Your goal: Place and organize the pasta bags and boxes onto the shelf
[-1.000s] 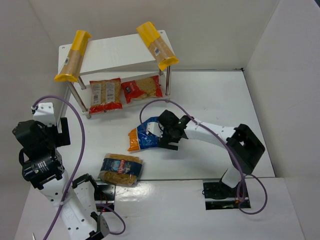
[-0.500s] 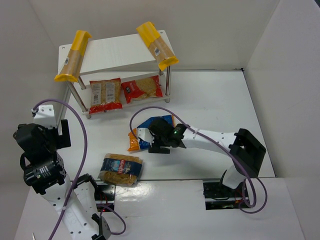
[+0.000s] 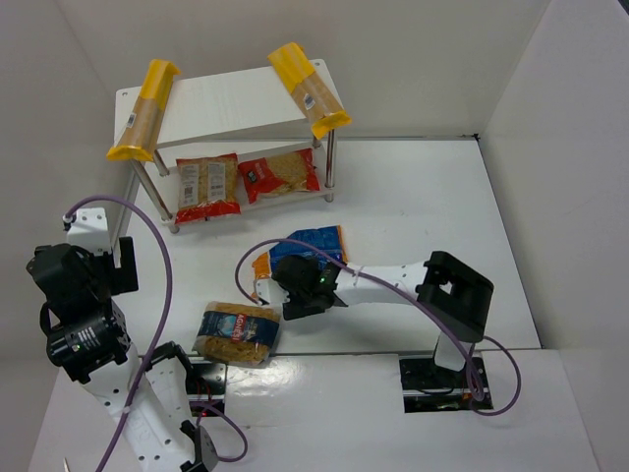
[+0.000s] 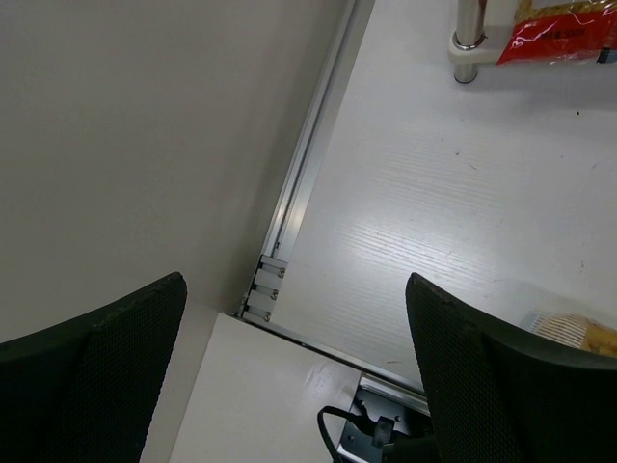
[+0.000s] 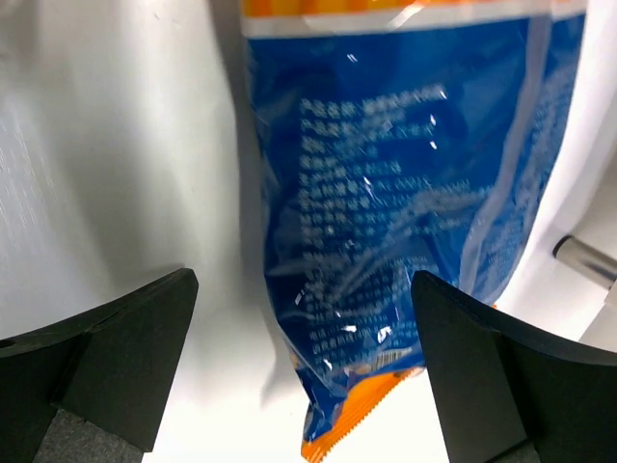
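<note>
Two boxes point(image 3: 143, 110) point(image 3: 309, 90) top the shelf point(image 3: 231, 103), two red bags point(image 3: 207, 187) point(image 3: 280, 174) inside it. My left gripper point(image 4: 299, 367) and right gripper point(image 5: 299, 367) gape; the blue bag point(image 5: 386, 212) is glossy, orange-ended.

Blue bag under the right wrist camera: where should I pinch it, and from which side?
Pinch the tapered orange end of the blue bag, coming straight down from above. It lies flat on the table, and that end looks narrow enough to fit between the open right gripper.

Shelf point(image 3: 231, 103) top: free strip between pasta boxes point(image 3: 143, 110); lower tier occupied by red bags point(image 3: 207, 187).
</note>
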Tool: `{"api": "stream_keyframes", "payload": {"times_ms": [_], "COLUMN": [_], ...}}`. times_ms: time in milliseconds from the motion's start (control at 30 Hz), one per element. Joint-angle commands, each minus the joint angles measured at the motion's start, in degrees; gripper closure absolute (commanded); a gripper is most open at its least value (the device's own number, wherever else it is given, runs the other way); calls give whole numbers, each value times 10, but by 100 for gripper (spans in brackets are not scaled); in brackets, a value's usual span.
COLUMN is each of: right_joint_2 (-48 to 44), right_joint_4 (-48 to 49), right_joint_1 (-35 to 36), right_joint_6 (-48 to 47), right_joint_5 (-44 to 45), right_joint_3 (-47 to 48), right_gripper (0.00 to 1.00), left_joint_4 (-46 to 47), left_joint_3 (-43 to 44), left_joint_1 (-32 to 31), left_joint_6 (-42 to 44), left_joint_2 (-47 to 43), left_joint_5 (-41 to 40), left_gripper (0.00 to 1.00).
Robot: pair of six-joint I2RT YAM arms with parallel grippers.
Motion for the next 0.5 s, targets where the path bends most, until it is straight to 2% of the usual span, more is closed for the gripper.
{"api": "stream_keyframes", "payload": {"times_ms": [0, 167, 467], "right_joint_2": [19, 37, 76], "right_joint_4": [33, 109, 154], "right_joint_1": [8, 8, -10], "right_joint_6": [-16, -48, -59], "right_joint_5": [16, 65, 100], "right_joint_3": [-4, -25, -25], "right_gripper": [0, 0, 0], "left_joint_4": [5, 5, 5], "left_joint_3": [18, 18, 18], "left_joint_1": [4, 4, 4], "left_joint_6": [12, 12, 22], "left_joint_2": [-8, -8, -8], "left_joint_5": [-9, -9, -9], "left_gripper": [0, 0, 0]}}
